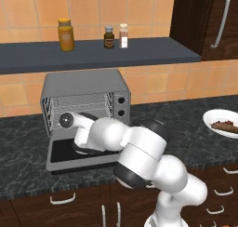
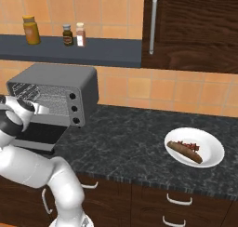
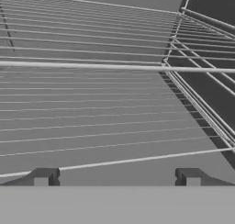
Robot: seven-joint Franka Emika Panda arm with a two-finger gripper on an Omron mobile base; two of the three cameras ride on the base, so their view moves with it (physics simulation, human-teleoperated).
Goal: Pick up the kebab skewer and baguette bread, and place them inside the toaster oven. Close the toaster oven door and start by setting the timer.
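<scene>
The toaster oven [image 1: 86, 98] is seen as a grey metal box on the dark speckled worktop [image 1: 195, 128], its mouth turned outward toward the robot and its long axis lying along the tiled wall behind it. The toaster oven door [image 1: 62, 157] is dropped flat in front of the oven, its dark glass facing up, and wire racks are visible inside the open cavity; black round knobs are set in a column at the right of the oven's front. In the left base view the white arm is folded in front of the oven over the lowered door, hiding part of both. In the hand view the pincer [image 3: 117, 177] is shown with its two dark tips well apart and nothing between them, pointed along the wire racks inside the oven. In the right base view a white plate [image 2: 211, 149], well to the right of the oven, is shown carrying the baguette bread [image 2: 184, 152], a brown elongated loaf lying diagonally, with reddish pieces just beside it. Three bottles [image 1: 109, 36] are stood on the shelf above the oven.
</scene>
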